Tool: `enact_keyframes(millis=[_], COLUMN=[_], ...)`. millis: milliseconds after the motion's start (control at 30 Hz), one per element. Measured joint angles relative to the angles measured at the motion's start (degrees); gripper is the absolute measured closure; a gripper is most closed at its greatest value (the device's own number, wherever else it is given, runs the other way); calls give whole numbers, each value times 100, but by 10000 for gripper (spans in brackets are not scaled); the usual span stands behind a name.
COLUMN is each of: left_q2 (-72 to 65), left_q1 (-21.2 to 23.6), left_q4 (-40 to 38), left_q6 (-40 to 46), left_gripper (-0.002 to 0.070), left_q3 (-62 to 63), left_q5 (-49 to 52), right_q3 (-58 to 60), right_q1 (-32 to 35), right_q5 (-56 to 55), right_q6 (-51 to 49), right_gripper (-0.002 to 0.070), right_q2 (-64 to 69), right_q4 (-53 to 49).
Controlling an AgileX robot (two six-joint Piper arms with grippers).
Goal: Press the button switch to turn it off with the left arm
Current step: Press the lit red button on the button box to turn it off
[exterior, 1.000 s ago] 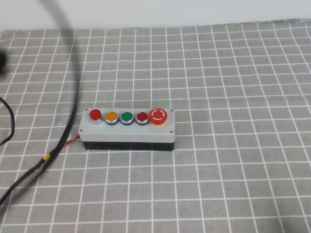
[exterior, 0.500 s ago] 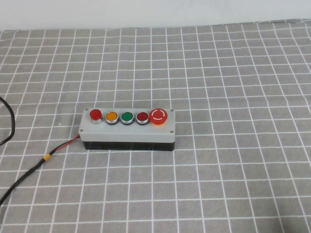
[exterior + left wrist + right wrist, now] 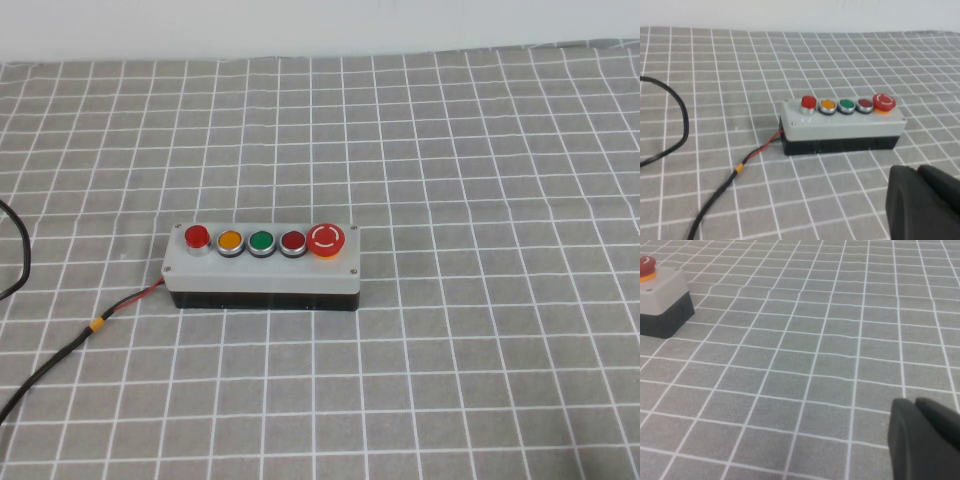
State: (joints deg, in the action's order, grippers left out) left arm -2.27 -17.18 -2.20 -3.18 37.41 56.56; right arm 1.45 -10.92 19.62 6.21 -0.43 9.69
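1. A grey plastic button switch box with a black base [image 3: 262, 268] sits left of centre on the bench [image 3: 480, 180], which is covered in grey cloth with a white grid.
2. Its top carries a row: raised red button [image 3: 196, 237], yellow button [image 3: 229, 240], green button [image 3: 261, 240], dark red button [image 3: 292, 240] and red mushroom-head button [image 3: 326, 239].
3. A black cable with a red wire [image 3: 60, 355] leaves the box's left end.
4. The left end effector [image 3: 920, 200] hangs near the box without touching it; I cannot tell whether it is wide or narrow.
5. The right end effector [image 3: 922, 437] is over bare cloth, well apart from the box; I cannot tell its state either.
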Motion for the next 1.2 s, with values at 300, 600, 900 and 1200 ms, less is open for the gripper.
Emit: enact_keyframes(millis=[300, 600, 900, 1200], left_q2=[0, -23, -23, 245], left_q1=[0, 0, 149, 631], left_q4=[477, 897, 634, 258], left_q6=[48, 165, 213, 234], left_gripper=[678, 678, 678, 678], left_q3=[-837, -2764, -3525, -3880], left_q5=[-1340, -2995, -3263, -3784], right_q3=[0, 0, 0, 0], right_q1=[0, 0, 0, 0], right_q5=[0, 0, 0, 0], right_q6=[0, 0, 0, 0], right_gripper=[692, 692, 692, 692], right_q2=[0, 0, 0, 0], right_q4=[0, 0, 0, 0])
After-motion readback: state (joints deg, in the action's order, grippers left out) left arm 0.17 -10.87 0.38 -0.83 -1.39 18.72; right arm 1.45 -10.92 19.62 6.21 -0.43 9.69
